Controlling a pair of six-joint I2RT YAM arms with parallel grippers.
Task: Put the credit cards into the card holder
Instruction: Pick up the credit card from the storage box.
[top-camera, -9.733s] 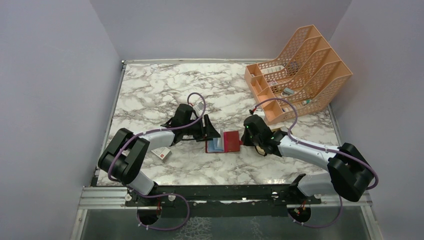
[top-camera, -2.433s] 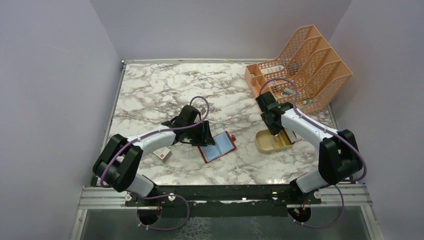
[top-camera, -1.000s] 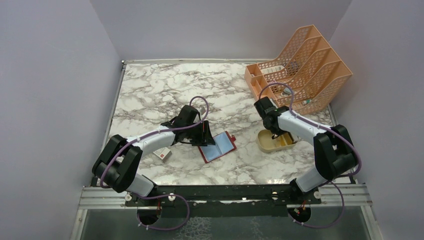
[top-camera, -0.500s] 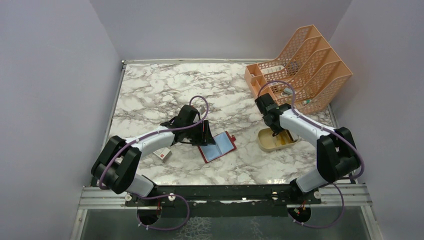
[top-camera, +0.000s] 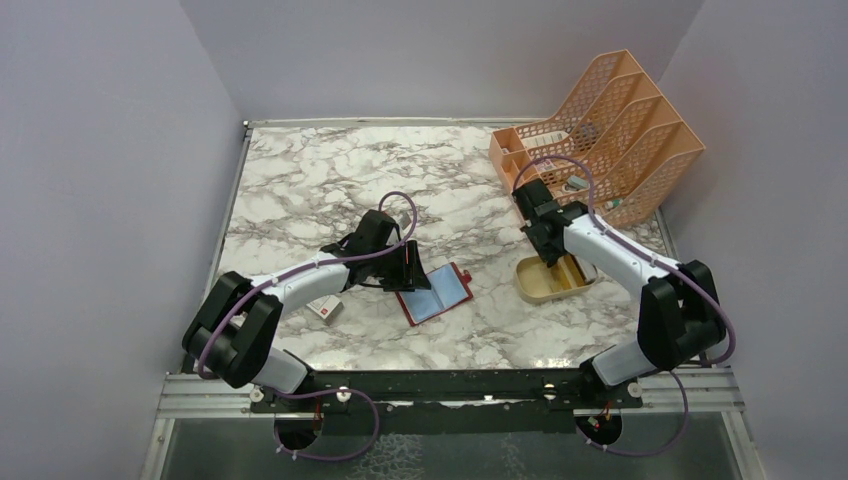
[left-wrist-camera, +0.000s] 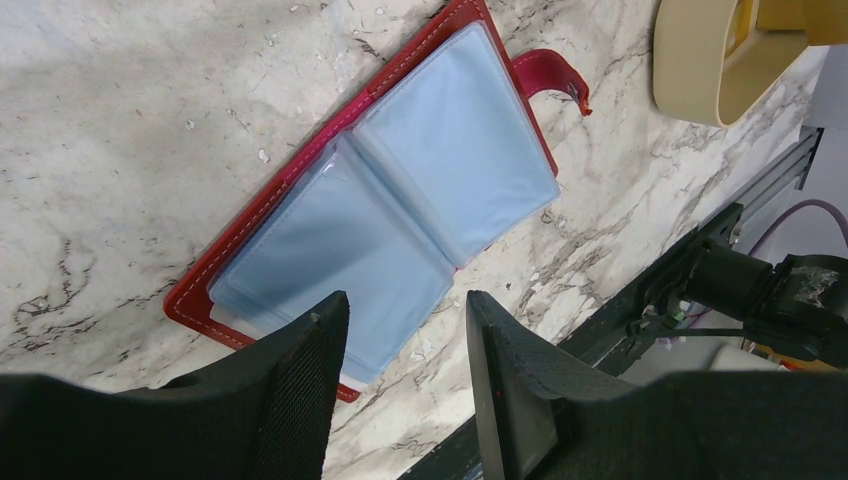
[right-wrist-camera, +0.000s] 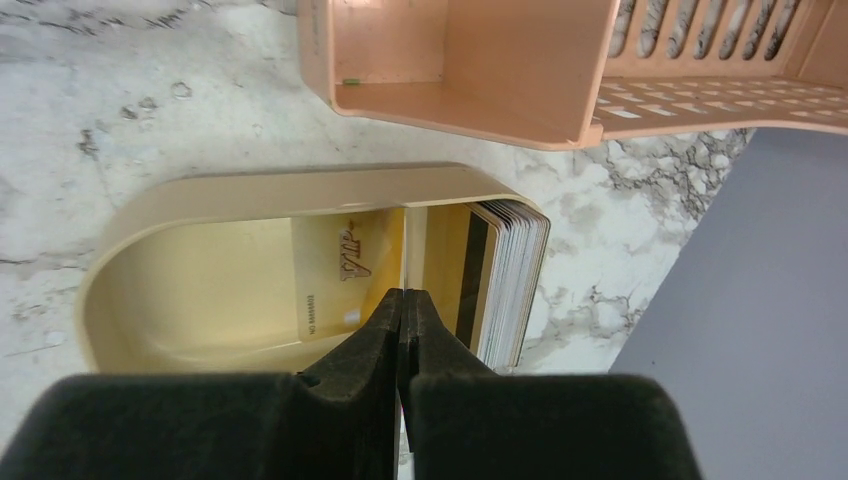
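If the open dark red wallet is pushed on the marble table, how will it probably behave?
The open dark red leather-like wallet lies flat on the smooth marble table, so it would probably slide, not tip. Its clear plastic sleeves look thin and glossy, likely floppy and slippery.

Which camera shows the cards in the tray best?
Right wrist: the cards stand stacked on edge at one end of the tray. Top view shows only a yellow sliver; left wrist catches just the tray's corner.

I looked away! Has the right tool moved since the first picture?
Yes: the right tool went right, from the red wallet to the beige tray by the orange rack.
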